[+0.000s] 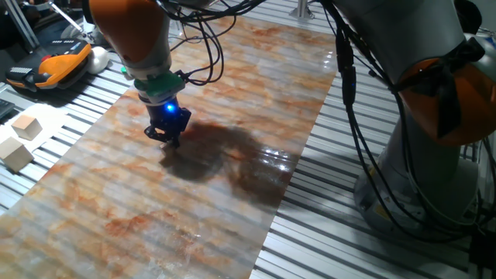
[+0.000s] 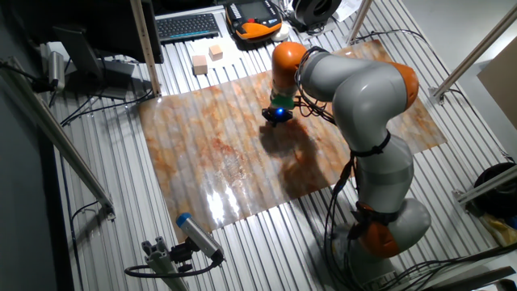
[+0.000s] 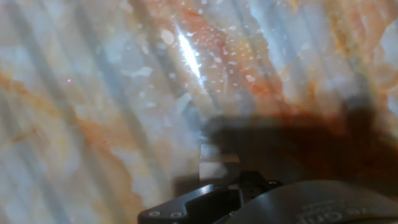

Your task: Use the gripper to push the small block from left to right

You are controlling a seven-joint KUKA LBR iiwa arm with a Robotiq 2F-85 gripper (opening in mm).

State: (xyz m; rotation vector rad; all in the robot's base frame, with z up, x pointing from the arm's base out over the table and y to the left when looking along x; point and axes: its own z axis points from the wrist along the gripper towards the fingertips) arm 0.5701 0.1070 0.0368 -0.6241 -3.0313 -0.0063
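Observation:
My gripper [image 1: 170, 139] is a black narrow claw with a blue light and a green ring above it. It stands low over the marble-patterned mat [image 1: 256, 85], near the mat's left part, and its fingers look closed together. It also shows in the other fixed view [image 2: 276, 117]. In the hand view a small pale piece shows right in front of the hand's black housing [image 3: 261, 202]. I can make out no cube at the claw in either fixed view. I cannot tell whether the pale piece is part of the fingers or something that touches them or not.
Two pale wooden blocks [image 1: 25, 126] [image 1: 15, 153] lie off the mat at the left, also seen in the other fixed view [image 2: 199, 64]. An orange-and-black device [image 1: 58, 66] lies behind them. The arm's base [image 1: 434, 155] and cables stand at the right.

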